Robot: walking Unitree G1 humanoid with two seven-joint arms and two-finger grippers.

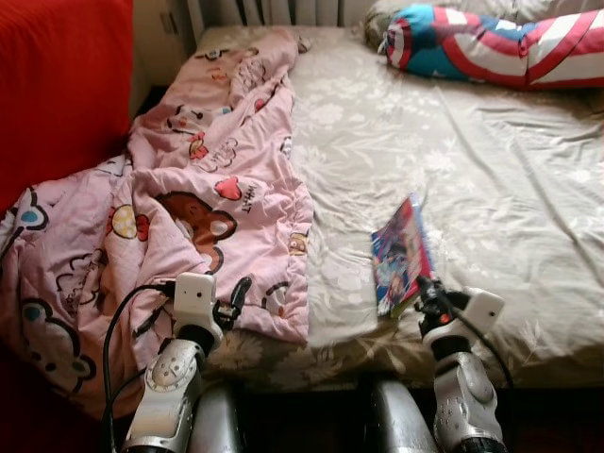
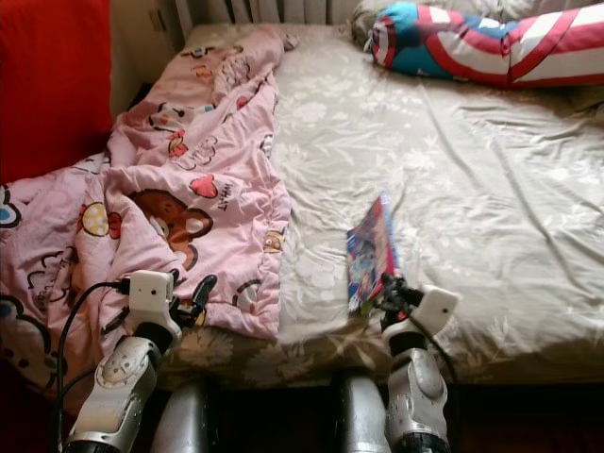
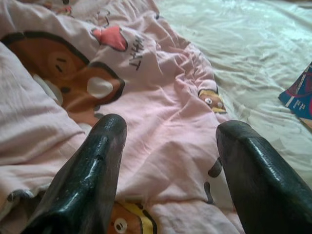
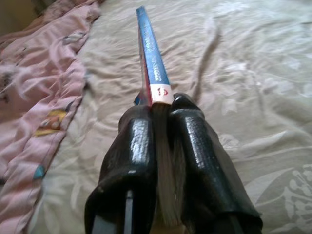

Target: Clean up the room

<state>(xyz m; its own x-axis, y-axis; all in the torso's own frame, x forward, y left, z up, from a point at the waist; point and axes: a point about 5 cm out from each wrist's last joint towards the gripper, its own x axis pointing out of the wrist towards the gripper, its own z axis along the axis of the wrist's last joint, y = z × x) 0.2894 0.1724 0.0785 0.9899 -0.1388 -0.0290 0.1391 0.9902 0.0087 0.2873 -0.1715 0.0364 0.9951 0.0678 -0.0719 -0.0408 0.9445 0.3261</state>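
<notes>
A thin colourful book [image 1: 401, 253] stands tilted on edge on the beige floral bed sheet [image 1: 491, 179], near the bed's front edge. My right gripper [image 1: 427, 294] is shut on the book's near end; in the right wrist view its spine [image 4: 152, 58] runs away between the two black fingers [image 4: 134, 146]. A pink cartoon-print blanket [image 1: 198, 198] lies crumpled over the left of the bed. My left gripper [image 1: 232, 300] hovers open just over the blanket's front edge, its fingers [image 3: 92, 170] spread with pink fabric [image 3: 161, 146] showing between them.
A red, white and blue striped pillow [image 1: 500, 42] lies at the bed's far right. A red surface [image 1: 57, 85] rises at the left. Folds of a grey curtain hang along the back.
</notes>
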